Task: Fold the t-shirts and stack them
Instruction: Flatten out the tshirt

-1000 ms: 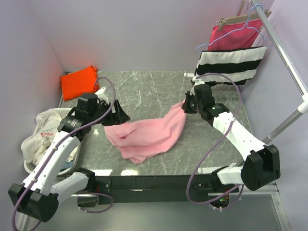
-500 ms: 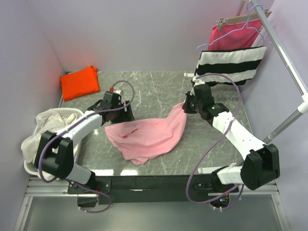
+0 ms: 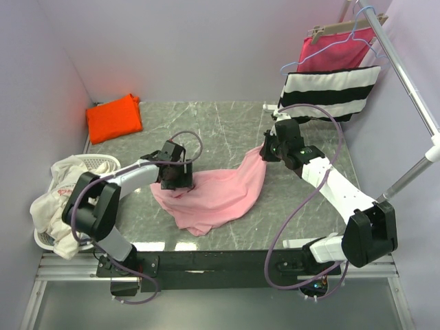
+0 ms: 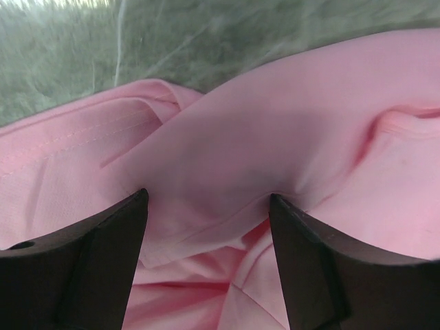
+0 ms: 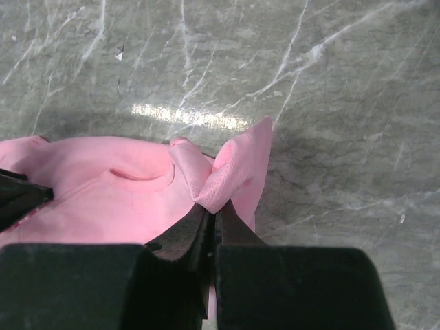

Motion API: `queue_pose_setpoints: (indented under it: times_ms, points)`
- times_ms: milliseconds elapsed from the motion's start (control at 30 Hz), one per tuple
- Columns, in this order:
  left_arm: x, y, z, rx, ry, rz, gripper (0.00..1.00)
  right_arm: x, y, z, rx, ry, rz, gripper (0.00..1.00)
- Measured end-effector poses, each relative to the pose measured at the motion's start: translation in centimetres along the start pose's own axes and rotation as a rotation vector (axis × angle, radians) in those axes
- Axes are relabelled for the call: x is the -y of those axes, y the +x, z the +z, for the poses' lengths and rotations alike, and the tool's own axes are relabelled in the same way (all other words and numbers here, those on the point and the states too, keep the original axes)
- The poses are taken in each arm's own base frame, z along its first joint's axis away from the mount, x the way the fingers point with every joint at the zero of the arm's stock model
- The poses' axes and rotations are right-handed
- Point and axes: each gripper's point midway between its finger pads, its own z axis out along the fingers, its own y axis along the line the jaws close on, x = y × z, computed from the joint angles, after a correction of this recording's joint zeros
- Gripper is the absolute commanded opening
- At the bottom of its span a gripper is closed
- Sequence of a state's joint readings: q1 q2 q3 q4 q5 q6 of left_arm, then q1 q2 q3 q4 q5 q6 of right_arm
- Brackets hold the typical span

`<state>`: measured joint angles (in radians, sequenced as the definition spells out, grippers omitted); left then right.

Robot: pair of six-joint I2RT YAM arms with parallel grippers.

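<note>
High no longer: the left gripper [image 3: 179, 180] has come down from above and now sits over the left edge of the pink t-shirt [image 3: 221, 196]. Its jaws stand open, and the left wrist view shows a raised fold of pink cloth lying directly between and just beyond them. The right gripper [image 5: 212, 212] is closed on a bunched corner at the shirt's far-right end, lifted off the table [image 3: 220, 127]. The shirt stretches from that pinch down towards the near left, rumpled rather than flat. The orange t-shirt [image 3: 113, 118] lies folded at the far-left corner (well apart from both arms). Closing on that fold falls to the left arm, I judge.
</note>
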<state>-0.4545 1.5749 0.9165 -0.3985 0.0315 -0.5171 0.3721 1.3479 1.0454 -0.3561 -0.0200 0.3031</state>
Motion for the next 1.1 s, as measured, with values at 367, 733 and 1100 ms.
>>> queue_pose_setpoints:
  times_ms: [367,733,1100]
  points:
    - [0.0,0.4,1.5,-0.03,-0.032,0.014,0.01,0.2,-0.2,0.0,0.006,0.003,-0.002,0.0]
    - [3.7,-13.2,-12.8,0.427,-0.03,0.027,0.01,0.3,-1.6,-1.4,0.06,0.004,-0.006,0.0]
    - [2.5,-17.2,-32.1,0.89,0.019,-0.046,0.01,0.7,-5.1,-4.4,0.191,0.042,0.007,0.0]
